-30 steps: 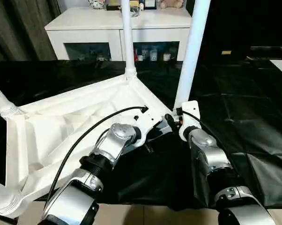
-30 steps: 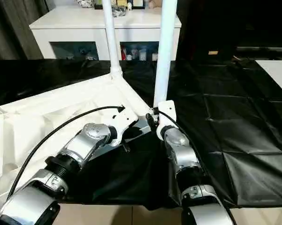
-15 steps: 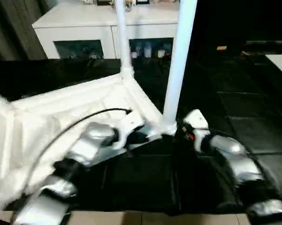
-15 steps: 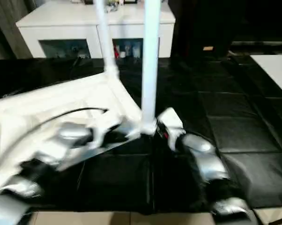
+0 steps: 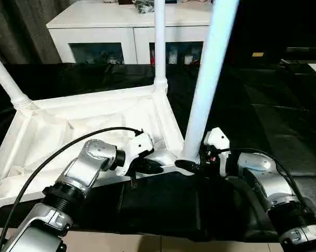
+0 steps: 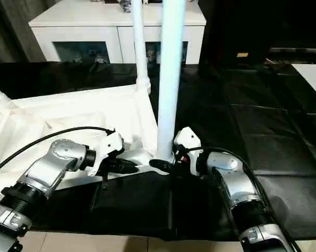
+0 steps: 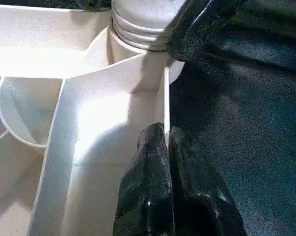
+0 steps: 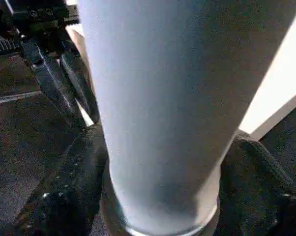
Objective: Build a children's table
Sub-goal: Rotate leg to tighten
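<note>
left eye view looks down on the children's table (image 5: 84, 123), lying upside down on a black sheet (image 5: 284, 121) that covers the desk, its ribbed underside facing up. three of its legs show standing upright in corner sockets: the near leg (image 5: 209, 79) rising between the two arms, a far leg (image 5: 159, 42) at the corner behind it, and a third leg (image 5: 6, 79) at the far left corner.

the left tool (image 5: 154, 167) reaches in from the left to the near corner of the tabletop. left wrist view shows its two black fingers (image 7: 153, 196) pressed together on the thin white edge wall of the top, just short of the socket, so it is pinching the table's rim.

the right tool (image 5: 188, 167) comes in from the right at the foot of the near leg. right wrist view shows its fingers (image 8: 69, 196) spread to either side of the leg's base, one on each side of the threaded collar; whether they press on it i cannot tell.

behind the desk stands a white cabinet (image 5: 95, 29) with dark glass doors and small items inside. no brand, label or readable writing can be made out on the table, the arms or the cabinet.
</note>
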Controlling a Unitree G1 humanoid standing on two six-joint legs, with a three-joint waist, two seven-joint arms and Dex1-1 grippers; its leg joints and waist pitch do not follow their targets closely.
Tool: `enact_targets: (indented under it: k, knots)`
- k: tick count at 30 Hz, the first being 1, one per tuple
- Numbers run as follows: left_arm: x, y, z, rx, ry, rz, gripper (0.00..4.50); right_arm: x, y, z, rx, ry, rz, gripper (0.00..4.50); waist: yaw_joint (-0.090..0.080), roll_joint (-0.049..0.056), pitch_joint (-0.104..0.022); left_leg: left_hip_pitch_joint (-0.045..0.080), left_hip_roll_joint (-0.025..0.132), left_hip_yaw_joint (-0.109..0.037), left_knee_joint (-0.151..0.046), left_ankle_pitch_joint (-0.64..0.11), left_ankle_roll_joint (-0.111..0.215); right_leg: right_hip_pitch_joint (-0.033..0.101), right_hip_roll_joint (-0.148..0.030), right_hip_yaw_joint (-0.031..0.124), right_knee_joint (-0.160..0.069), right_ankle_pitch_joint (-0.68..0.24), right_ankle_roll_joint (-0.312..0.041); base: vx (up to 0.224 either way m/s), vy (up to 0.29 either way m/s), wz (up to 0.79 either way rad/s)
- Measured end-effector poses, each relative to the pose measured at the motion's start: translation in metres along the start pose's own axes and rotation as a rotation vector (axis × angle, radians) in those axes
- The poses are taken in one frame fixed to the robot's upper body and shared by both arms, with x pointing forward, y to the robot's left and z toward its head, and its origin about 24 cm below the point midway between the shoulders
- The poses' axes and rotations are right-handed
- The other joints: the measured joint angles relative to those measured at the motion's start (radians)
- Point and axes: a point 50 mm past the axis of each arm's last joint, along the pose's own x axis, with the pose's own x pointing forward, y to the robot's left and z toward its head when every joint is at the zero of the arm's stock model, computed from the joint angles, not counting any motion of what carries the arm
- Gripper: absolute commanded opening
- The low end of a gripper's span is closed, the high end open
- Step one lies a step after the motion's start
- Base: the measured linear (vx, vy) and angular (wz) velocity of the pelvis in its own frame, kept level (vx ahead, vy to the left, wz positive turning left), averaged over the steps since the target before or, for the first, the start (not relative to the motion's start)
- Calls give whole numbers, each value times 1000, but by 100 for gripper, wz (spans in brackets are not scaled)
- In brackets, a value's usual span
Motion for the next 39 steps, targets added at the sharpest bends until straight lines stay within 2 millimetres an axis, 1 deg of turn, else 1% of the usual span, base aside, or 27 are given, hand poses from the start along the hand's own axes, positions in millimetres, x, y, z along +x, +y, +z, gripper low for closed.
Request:
enact_targets:
  k: [1, 3, 4, 9, 11, 12, 14, 16, 18, 19, 21, 22, 25, 26, 28, 29, 30, 32, 33, 35, 36, 39]
  knots:
    - [0, 0, 0, -2, 0, 0, 0, 0, 0, 0, 0, 1, 6, 303, 0, 0, 0, 0, 0, 0, 0, 0, 0, 0, 0, 0, 0, 0, 0, 0, 0, 0]
    - [0, 0, 0, -3, 0, 0, 0, 0, 0, 0, -1, 2, 12, 303, 0, -1, 1, 0, 0, 0, 0, 1, 1, 0, 0, 0, 0, 0, 0, 0, 0, 0]
    - [0, -1, 0, -3, -1, 0, 0, -1, 0, 0, -1, 3, 16, 281, 0, -2, 1, 0, 0, 0, 0, 1, 2, 0, 0, 0, 0, 0, 0, 0, 0, 0]
    - [0, -3, 0, -8, 1, 0, 0, -1, 1, 0, 1, 6, 27, 271, 0, -4, 1, 0, 0, 0, 1, 1, 2, 0, 0, 0, 0, 0, 0, 0, 0, 0]
    - [0, -2, -1, -17, 3, 17, 0, 1, 0, -2, 14, 4, -3, 271, -1, -5, 1, 1, 0, 0, 1, 1, 2, 1, 0, 0, 0, 0, 0, 0, 0, 0]
    - [1, 0, -2, -23, 2, 39, 0, 5, 0, -3, 29, -3, -41, 270, -2, -5, 0, 2, 0, 0, 1, 1, 2, 2, 0, 0, 1, 0, 0, 0, 0, 0]
    - [8, 6, 0, -45, -9, 117, 0, 15, -4, -4, 81, -20, -178, 269, -10, -6, 0, 4, 0, 0, 2, 0, 0, 5, 0, 0, 1, 1, -2, 0, 0, 0]
    - [15, 10, 4, -54, -7, 177, 0, 21, -7, -5, 123, -32, -297, 269, -12, -7, 0, 7, -1, 0, 2, 0, -1, 6, 0, 2, 0, 1, -1, 0, 0, 0]
    - [25, 14, 7, -81, -16, 235, 0, 29, -8, -5, 192, -46, -412, 269, -13, -8, 1, 11, -1, 0, 2, 0, -1, 10, 0, 3, -1, 0, 1, 0, 0, 0]
    - [31, 16, 11, -92, -15, 276, 0, 33, -12, -4, 221, -38, -498, 269, -16, -8, 1, 13, -2, 0, 2, 0, -1, 11, 0, 3, -2, -2, 3, 0, 0, 0]
    - [43, 20, 17, -104, -11, 340, 0, 42, -17, 0, 257, -13, -634, 268, -19, -9, 2, 13, -3, 0, 2, 0, -1, 12, -1, 4, -3, -2, 3, 0, 0, 0]
    - [49, 21, 21, -106, -10, 369, 0, 45, -20, 1, 264, 9, -703, 268, -19, -9, 2, 13, -3, 0, 2, 0, -1, 12, -1, 4, -4, -2, 3, 0, 0, 0]
    - [60, 21, 27, -98, -12, 403, 0, 48, -25, 3, 245, 49, -823, 268, -21, -8, 2, 13, -3, -1, 2, 0, -1, 14, -1, 3, -9, -2, 4, 0, 0, 0]
    - [63, 22, 29, -95, -10, 412, 0, 50, -27, 4, 234, 61, -854, 268, -21, -5, 2, 13, -3, -1, 1, 0, -1, 16, -1, 2, -11, -2, 4, 0, 0, 0]
    - [65, 22, 29, -85, -11, 418, 0, 51, -28, 5, 230, 68, -870, 268, -23, 3, 1, 13, -4, -1, -2, 0, -1, 18, -1, 2, -18, -2, 4, 0, 0, 0]
    - [65, 22, 30, -73, -11, 416, 0, 51, -27, 5, 230, 65, -856, 268, -23, 4, 0, 13, -5, -1, -2, 0, -1, 19, -1, 3, -19, -2, 4, 0, 0, 0]
    - [66, 21, 30, -62, -10, 414, 0, 51, -26, 5, 229, 59, -841, 303, -23, 4, 0, 13, -5, -1, -2, 0, -1, 19, -1, 3, -19, -2, 4, 0, 0, 0]
    - [64, 21, 30, -46, -12, 395, 0, 47, -25, 3, 221, 40, -817, 337, -23, 4, 0, 13, -5, -1, -2, 0, -1, 19, -1, 3, -19, -2, 4, 0, 0, 0]
    - [62, 21, 29, -41, -13, 394, 0, 47, -24, 2, 215, 37, -801, 340, -23, 3, 1, 13, -5, -1, -2, 1, -1, 19, -1, 3, -18, -1, 3, 0, 0, 0]
    - [54, 23, 27, -24, -16, 383, 0, 44, -22, 1, 201, 23, -750, 348, -29, 1, 2, 12, -4, -1, -2, 1, -1, 18, -1, 3, -17, 3, 1, 0, 0, 0]
    - [52, 23, 25, -22, -18, 372, 0, 41, -22, 0, 195, 18, -722, 372, -30, 0, 2, 10, -4, -2, -2, 1, -1, 18, -1, 2, -17, 5, -1, 0, 0, 0]
    - [42, 18, 20, 2, -47, 300, 0, 28, -24, -1, 179, 2, -590, 372, -30, -2, 2, 10, -2, -2, -4, 0, -1, 16, 0, -1, -16, 6, -3, 22, -5, 0]
